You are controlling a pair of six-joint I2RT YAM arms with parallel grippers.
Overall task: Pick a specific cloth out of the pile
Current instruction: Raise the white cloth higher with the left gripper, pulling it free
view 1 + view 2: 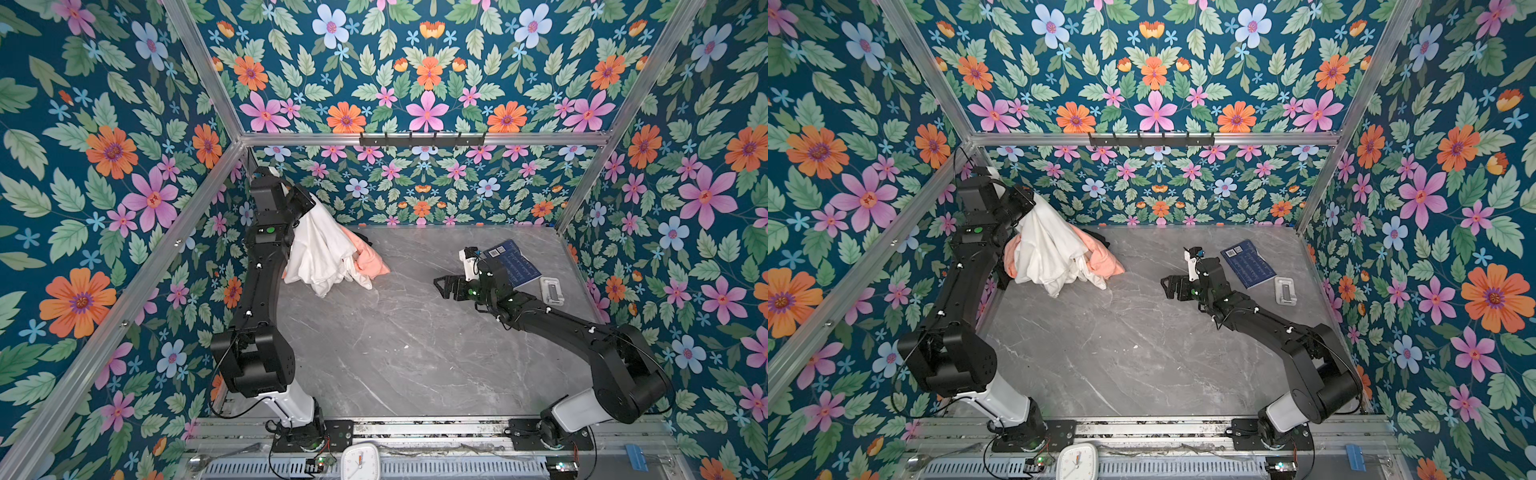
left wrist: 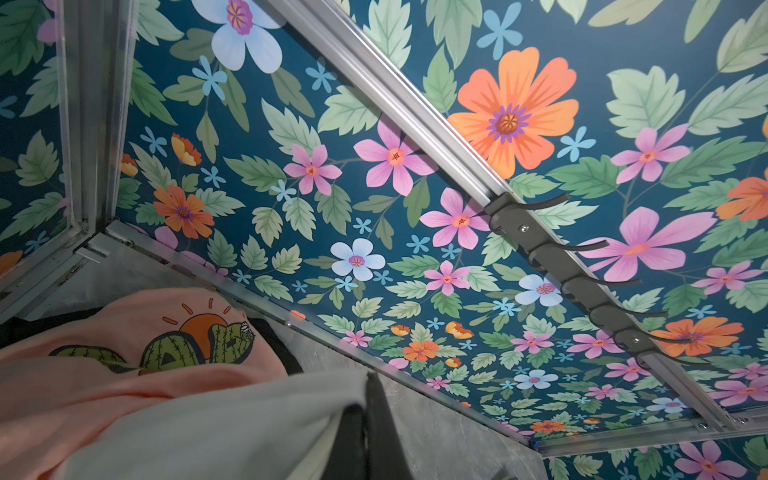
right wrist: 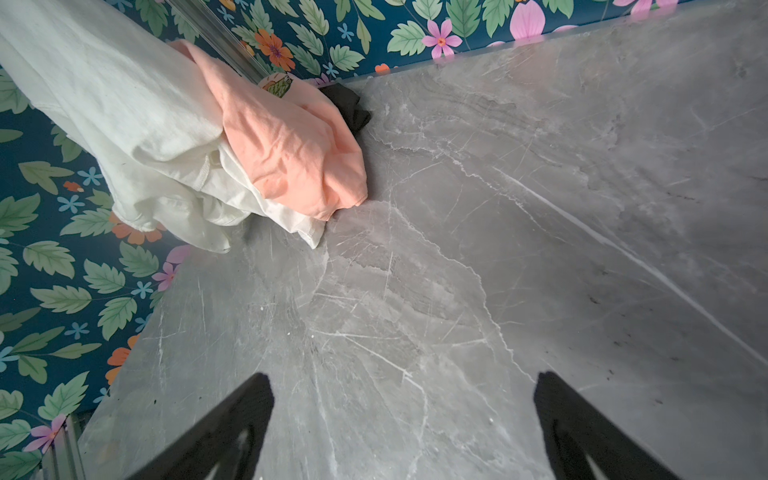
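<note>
Both top views: left gripper (image 1: 306, 201) up high at far-left corner, pinched shut on top of the cloth (image 1: 320, 249). White fabric hangs from it, and the lower hem seems to touch the grey table (image 1: 415, 332). Rest of the pile (image 1: 362, 254) sits just behind: peach tee (image 1: 374, 268), black garment (image 1: 1096, 239) peeking out at back. The right gripper (image 1: 441, 287) is low, well apart from cloth, jaws spread, holding nothing; blue book (image 1: 515, 262) behind it.
L wrist view: closed fingers (image 2: 378, 424) clamp white fabric, w/ the tee's cactus print beside.
R wrist view: fingers (image 3: 232, 424) wide apart over bare table, cloth draped by wall corner.
</note>
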